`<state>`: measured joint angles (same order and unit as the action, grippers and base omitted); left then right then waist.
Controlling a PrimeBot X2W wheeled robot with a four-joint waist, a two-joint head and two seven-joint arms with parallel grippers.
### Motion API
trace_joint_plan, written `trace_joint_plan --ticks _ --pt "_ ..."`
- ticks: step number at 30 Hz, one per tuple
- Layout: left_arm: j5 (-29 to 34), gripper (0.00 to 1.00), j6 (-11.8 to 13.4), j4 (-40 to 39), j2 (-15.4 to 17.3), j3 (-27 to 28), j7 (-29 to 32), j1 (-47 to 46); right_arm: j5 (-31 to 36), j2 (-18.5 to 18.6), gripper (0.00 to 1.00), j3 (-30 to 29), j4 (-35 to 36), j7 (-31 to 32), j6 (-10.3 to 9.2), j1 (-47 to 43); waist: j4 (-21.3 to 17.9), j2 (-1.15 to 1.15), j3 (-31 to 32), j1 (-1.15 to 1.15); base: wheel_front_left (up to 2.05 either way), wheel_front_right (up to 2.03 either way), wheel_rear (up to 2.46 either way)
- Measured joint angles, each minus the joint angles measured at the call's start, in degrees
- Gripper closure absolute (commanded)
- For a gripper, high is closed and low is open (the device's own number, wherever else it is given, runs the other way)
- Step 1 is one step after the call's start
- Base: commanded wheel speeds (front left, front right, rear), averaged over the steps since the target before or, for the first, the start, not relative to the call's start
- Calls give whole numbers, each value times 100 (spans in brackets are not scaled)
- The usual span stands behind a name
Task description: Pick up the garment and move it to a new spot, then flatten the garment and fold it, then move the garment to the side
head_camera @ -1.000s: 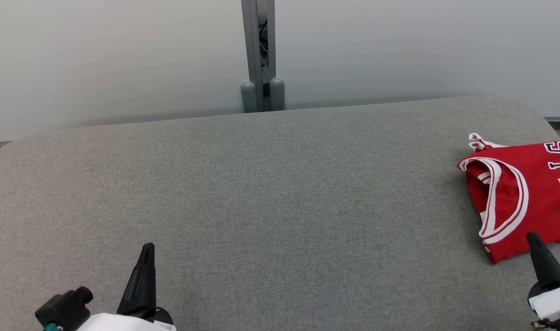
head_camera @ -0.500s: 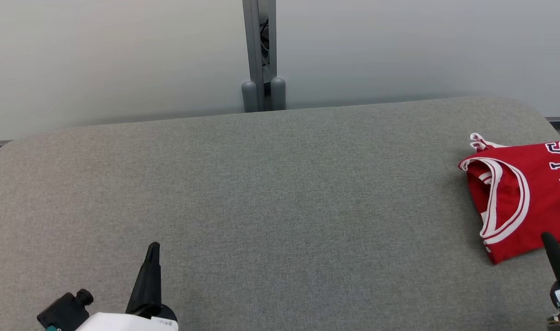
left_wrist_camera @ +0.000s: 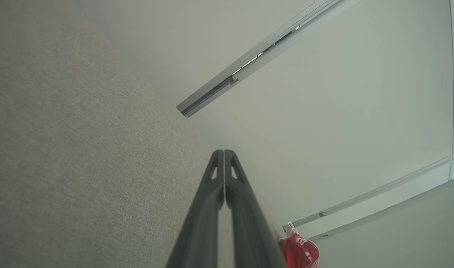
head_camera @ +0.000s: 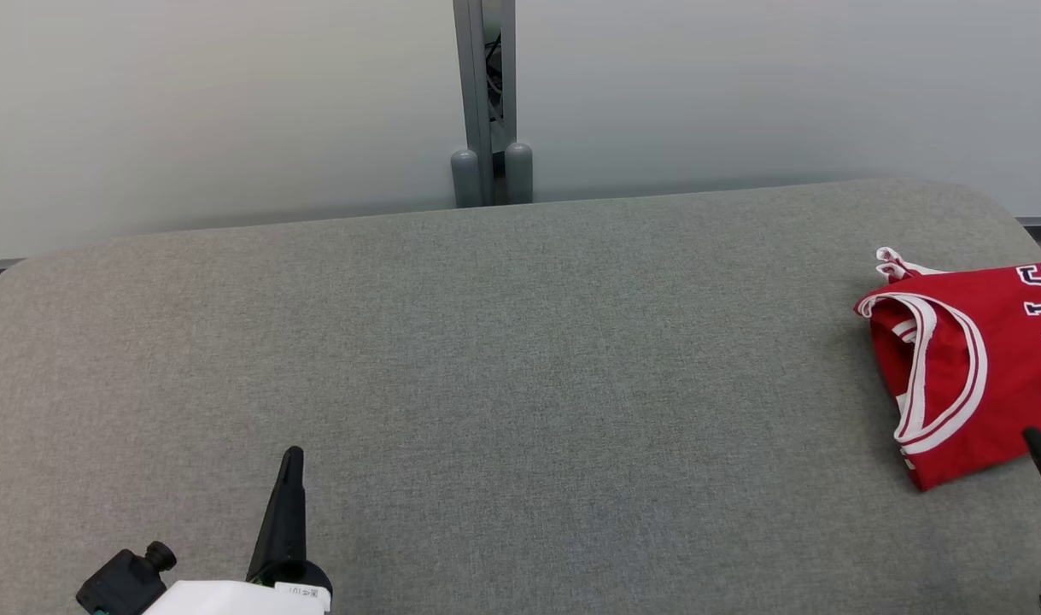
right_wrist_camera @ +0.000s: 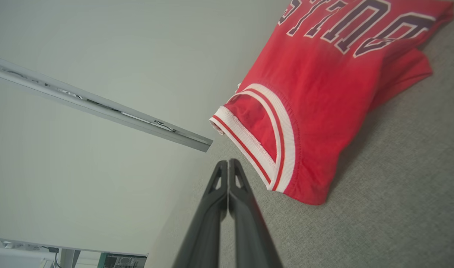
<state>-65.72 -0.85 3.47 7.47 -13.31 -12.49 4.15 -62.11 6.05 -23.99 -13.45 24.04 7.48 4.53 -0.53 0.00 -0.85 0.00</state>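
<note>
The garment (head_camera: pixel 964 367) is a red sleeveless jersey with white trim and dark lettering, folded, lying at the right edge of the grey table (head_camera: pixel 520 359). My right gripper (head_camera: pixel 1037 437) is shut and empty at the lower right, its tip just over the jersey's near edge. In the right wrist view the shut gripper (right_wrist_camera: pixel 228 162) points just left of the folded jersey (right_wrist_camera: pixel 323 93), apart from it. My left gripper (head_camera: pixel 293 454) is shut and empty at the lower left, far from the garment. The left wrist view shows the shut fingers (left_wrist_camera: pixel 224 153) and a bit of the jersey (left_wrist_camera: pixel 299 251).
A pale wall (head_camera: pixel 230 102) with a grey vertical post (head_camera: pixel 484 94) stands behind the table's far edge. The fabric-covered table has rounded corners; the jersey lies close to its right end.
My right gripper has drawn back toward the lower right corner of the head view. The left gripper has shifted slightly right. The jersey has not moved.
</note>
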Motion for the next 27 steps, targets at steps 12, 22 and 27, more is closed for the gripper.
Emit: trace_joint_plan --ticks 12,22,27 --pt "-630 100 -163 74 -112 -29 -66 -94 -636 44 100 -318 -225 377 -1 211 13 0 -7 0 0 0 0" --pt "-1092 100 -269 119 -196 -47 -113 -114 -1116 93 100 -538 -410 651 -1 338 24 0 -12 0 0 0 0" --pt "-1324 100 -316 144 -246 -54 -122 -137 -1350 107 100 -650 -487 779 -1 408 29 0 -15 0 0 0 0"
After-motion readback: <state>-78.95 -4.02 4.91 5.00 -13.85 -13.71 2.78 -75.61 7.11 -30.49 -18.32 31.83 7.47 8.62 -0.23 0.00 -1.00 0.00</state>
